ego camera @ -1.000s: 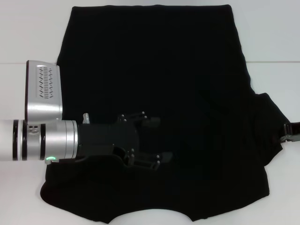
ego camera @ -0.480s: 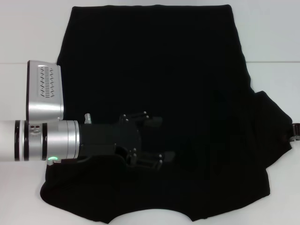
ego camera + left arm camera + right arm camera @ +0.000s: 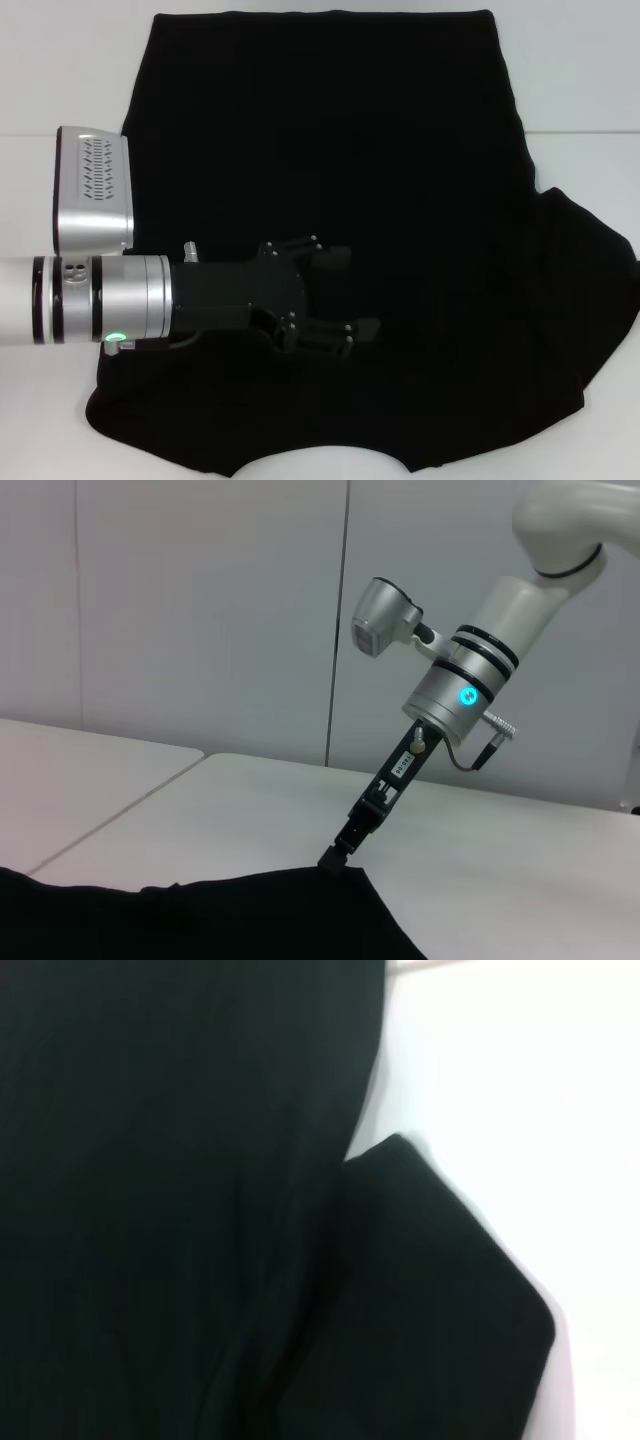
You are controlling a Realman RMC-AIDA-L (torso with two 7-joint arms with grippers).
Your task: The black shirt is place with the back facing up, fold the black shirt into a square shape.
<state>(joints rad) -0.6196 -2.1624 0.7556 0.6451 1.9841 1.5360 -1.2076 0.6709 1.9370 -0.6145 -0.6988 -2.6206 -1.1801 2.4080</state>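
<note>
— Shirt first: where is it?

— The black shirt (image 3: 330, 130) lies spread flat on the white desk (image 3: 60, 60), and it takes up most of the head view. Its straight edge is on the far side. The curved edge is nearest the robot. No lettering shows on the side facing up.

— And the left hand?

— The left hand (image 3: 348, 293) reaches in from the left, with its fingers over the middle of the shirt. Its two black fingers (image 3: 335, 258) are spread wide, with nothing between them. I cannot tell whether they touch the cloth. A green light (image 3: 117, 338) glows on the silver wrist behind it.

— Is the right hand in sight?

— Not from the head camera. The left wrist view shows it. The right hand (image 3: 340, 850) points steeply down, and its tip meets the corner of the shirt's right sleeve (image 3: 590, 280) at the desk. It is seen edge-on, and it is clamped on the cloth. A blue light (image 3: 466, 695) shines on that arm's wrist.

— How does the sleeve lie?

— It is stretched out sideways to the right, with its tip at the edge of the head view. In the right wrist view it is a dark corner on the bare white desk, just beside the body of the shirt.
</note>
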